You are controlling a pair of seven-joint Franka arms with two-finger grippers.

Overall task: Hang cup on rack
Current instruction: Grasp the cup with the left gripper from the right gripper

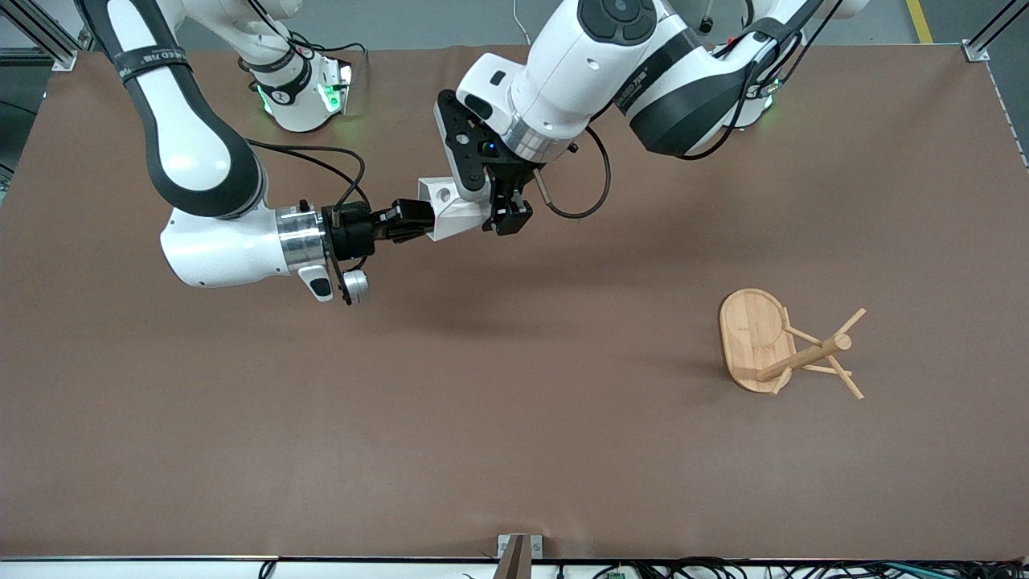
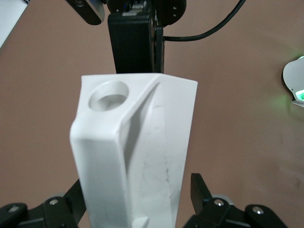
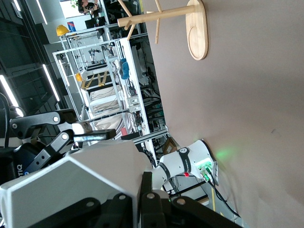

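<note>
Cup (image 1: pixel 444 211) was up in the air over the table (image 1: pixel 514 450), pinched at one end by the right gripper (image 1: pixel 406 223), fingers closed on it. Left gripper (image 1: pixel 502 211) had its fingers spread around the other end, apparently not clamping. Rack (image 1: pixel 792 346) stood well apart

No text can be read for certain on the arms or anything else.
</note>
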